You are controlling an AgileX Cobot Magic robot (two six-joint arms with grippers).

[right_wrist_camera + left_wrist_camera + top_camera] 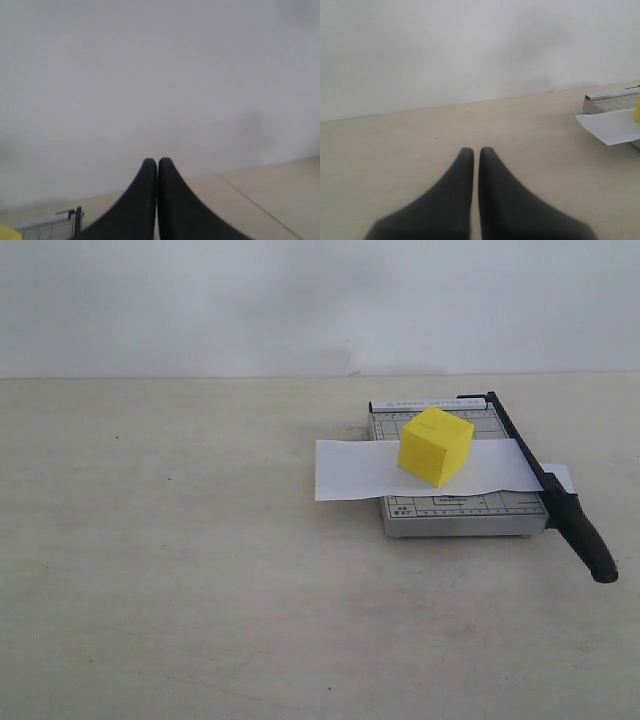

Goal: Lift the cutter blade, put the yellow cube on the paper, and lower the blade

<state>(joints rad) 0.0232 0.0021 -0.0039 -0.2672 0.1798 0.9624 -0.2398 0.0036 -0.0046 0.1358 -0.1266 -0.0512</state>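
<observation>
On the table's (150, 570) right half, toward the far edge, the exterior view shows the grey paper-cutter base (455, 512) with the paper (355, 470) laid across it. The yellow cube (436, 446) sits on that paper. The cutter blade (528, 462) lies flat along the base's right edge. Its long axis runs from the far hinge to the thick handle (588, 542), which overhangs the near right corner. No arm appears in this view.

From the left wrist, the left gripper (476, 150) hangs pinched together and empty above bare table, with the cutter well off to one side.

From the right wrist, the right gripper (157, 161) is likewise closed on nothing, with the base's hinge corner (75, 220) just beside it. This arm looks the nearer if the handle needs pressing, though the task looks finished.
</observation>
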